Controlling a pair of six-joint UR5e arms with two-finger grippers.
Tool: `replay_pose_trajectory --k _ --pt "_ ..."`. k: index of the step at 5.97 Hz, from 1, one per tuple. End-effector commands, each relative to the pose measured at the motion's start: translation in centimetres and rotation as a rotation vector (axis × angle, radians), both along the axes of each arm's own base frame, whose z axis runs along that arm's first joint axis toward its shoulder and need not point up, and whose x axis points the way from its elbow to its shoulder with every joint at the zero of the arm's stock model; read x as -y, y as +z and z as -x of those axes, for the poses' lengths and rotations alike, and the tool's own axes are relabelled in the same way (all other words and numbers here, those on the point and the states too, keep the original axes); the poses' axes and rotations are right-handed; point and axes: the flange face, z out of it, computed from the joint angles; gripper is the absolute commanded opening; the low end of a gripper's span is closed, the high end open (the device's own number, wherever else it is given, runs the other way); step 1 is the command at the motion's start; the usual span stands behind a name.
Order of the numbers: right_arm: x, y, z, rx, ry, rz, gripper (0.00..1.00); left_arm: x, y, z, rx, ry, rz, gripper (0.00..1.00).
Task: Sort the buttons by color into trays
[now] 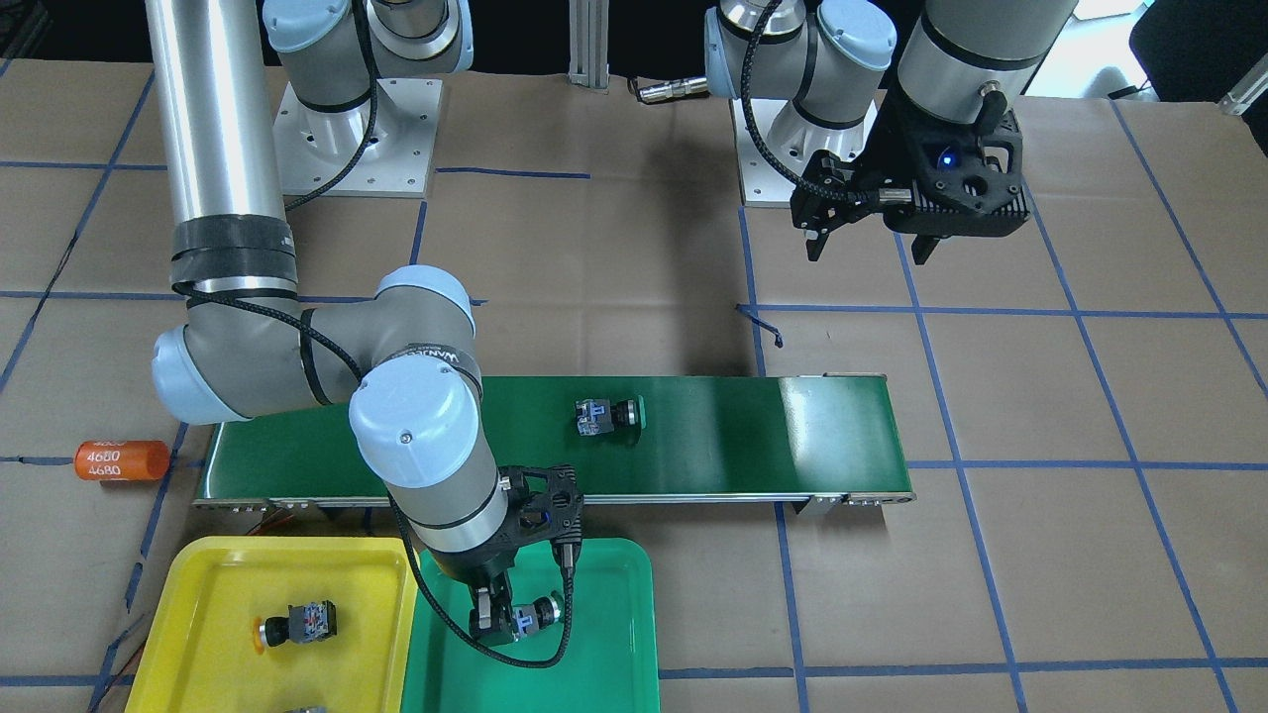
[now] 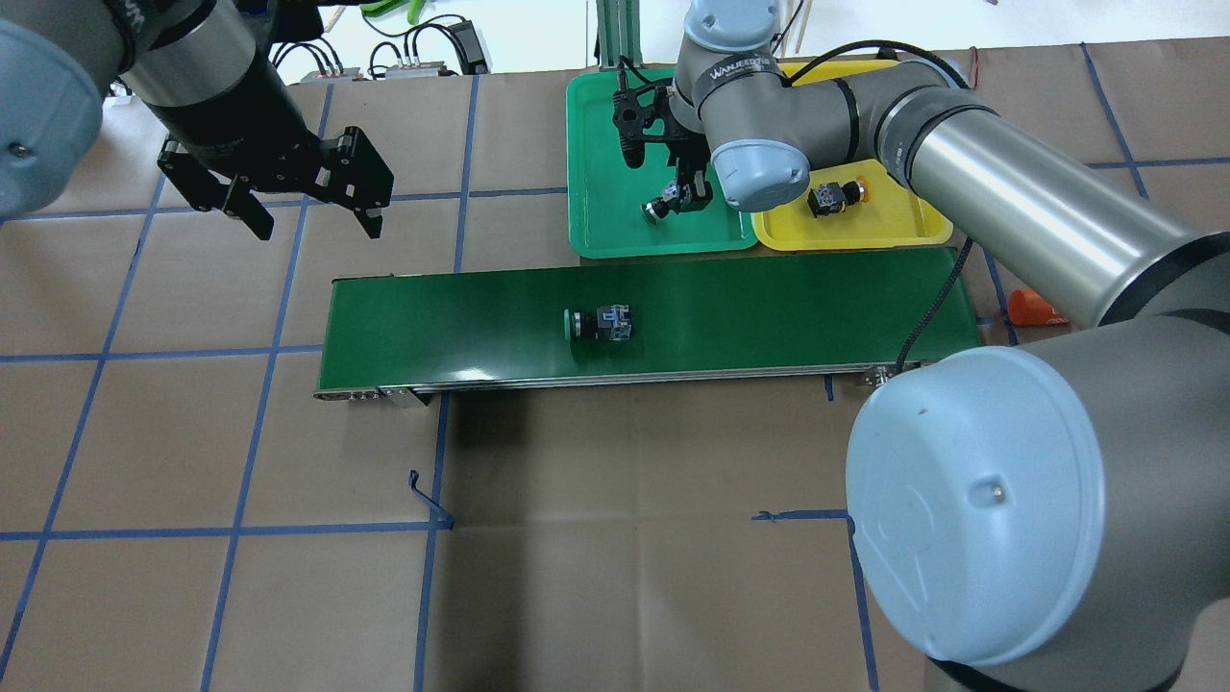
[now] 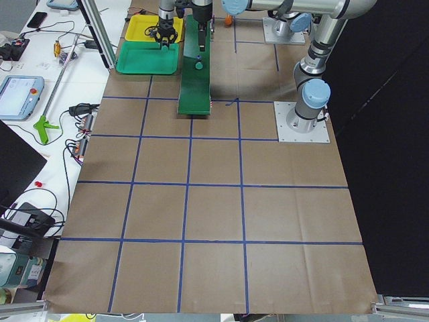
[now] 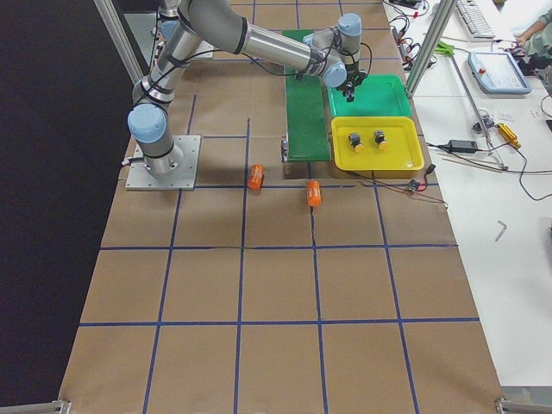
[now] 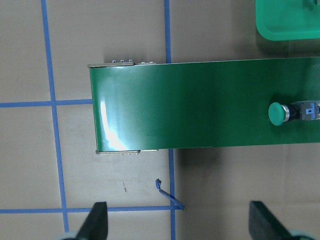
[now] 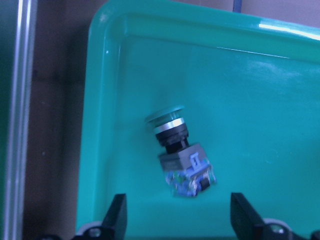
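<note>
A green-capped button (image 6: 181,155) lies on its side in the green tray (image 1: 614,644). My right gripper (image 6: 178,201) hangs just over it, open, with one finger on each side and no hold on it; it also shows in the overhead view (image 2: 684,192). Another green-capped button (image 1: 609,414) lies on the conveyor belt (image 1: 743,436). A yellow-capped button (image 1: 297,624) lies in the yellow tray (image 1: 208,594), and the right side view shows two there (image 4: 354,140). My left gripper (image 2: 307,207) is open and empty, above the table off the belt's end.
An orange cylinder marked 4680 (image 1: 121,460) lies beside the belt's end near the yellow tray. A second orange cylinder (image 4: 255,177) lies on the paper nearby. The two trays stand side by side, against the belt's far side.
</note>
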Motion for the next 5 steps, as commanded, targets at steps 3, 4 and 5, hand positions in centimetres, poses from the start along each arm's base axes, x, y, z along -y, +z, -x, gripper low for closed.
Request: replay_pose_trajectory --k 3,4,5 --pt "-7.9 9.8 3.5 -0.100 -0.031 -0.238 1.00 0.0 0.6 -1.3 0.022 0.004 0.011 0.99" --pt "-10.0 8.4 3.5 -0.098 -0.036 -0.272 1.00 0.0 0.4 -1.7 0.022 0.011 0.008 0.99" --pt "-12.2 5.8 3.7 -0.092 -0.071 -0.310 1.00 0.1 0.7 -1.8 0.022 0.022 0.014 0.99"
